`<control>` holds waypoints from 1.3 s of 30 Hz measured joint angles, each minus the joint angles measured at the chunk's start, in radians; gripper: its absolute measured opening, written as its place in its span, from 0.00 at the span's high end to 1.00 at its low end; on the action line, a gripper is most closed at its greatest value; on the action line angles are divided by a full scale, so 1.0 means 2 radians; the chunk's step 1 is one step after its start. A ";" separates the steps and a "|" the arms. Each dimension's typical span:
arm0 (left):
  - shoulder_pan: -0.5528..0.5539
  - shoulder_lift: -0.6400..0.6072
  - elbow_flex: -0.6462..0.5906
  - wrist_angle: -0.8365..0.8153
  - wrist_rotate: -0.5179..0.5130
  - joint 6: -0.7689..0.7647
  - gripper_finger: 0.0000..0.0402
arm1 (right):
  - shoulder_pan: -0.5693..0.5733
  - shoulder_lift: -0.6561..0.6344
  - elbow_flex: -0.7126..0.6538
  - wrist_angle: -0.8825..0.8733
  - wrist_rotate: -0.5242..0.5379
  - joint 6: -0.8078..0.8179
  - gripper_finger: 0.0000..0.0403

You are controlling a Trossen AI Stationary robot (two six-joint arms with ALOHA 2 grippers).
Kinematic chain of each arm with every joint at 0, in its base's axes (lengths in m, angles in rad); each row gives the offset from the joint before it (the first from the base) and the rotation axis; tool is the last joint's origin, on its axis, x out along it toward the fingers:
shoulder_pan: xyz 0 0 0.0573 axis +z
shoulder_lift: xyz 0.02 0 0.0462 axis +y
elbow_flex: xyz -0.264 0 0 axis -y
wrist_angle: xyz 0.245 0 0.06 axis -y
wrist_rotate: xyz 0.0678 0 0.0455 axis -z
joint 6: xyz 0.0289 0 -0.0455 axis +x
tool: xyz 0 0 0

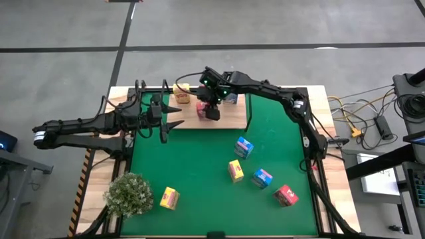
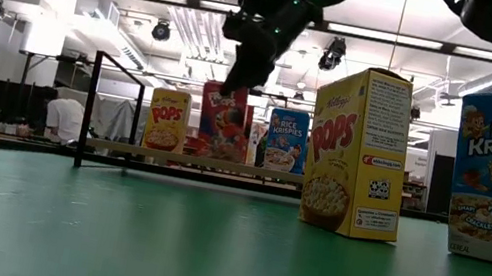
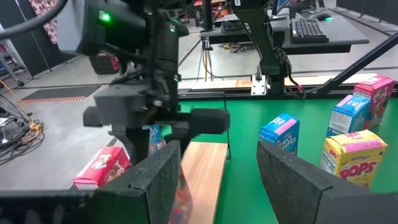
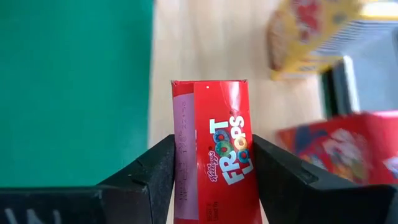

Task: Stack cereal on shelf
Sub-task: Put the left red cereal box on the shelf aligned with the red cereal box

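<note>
While the right gripper (image 4: 211, 171) clamped a Froot Loops carton (image 4: 214, 162) over the shelf (image 1: 229, 119) at twelve o'clock, setting down came next; left gripper (image 3: 217, 177) idled open.

Red Froot Loops carton (image 4: 214, 162) upright over the shelf (image 1: 229, 118) (wooden, black-framed); five cartons lie scattered on green.
</note>
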 joint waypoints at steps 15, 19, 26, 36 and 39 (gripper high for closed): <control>0.000 0.000 0.000 -0.005 0.001 0.000 0.51 | -0.011 -0.001 -0.004 0.009 0.009 0.028 0.55; 0.000 0.000 0.000 -0.005 0.001 0.000 0.51 | -0.010 -0.001 -0.010 0.015 0.010 0.024 0.55; 0.000 0.000 0.000 -0.005 0.001 -0.003 0.51 | -0.011 -0.001 -0.021 0.015 0.011 0.022 0.52; 0.000 0.000 0.000 -0.004 0.001 -0.003 0.51 | -0.011 -0.002 -0.019 0.016 0.011 0.023 0.42; 0.000 0.000 0.000 -0.004 0.001 -0.003 0.51 | -0.010 -0.002 -0.003 0.012 0.012 0.028 0.40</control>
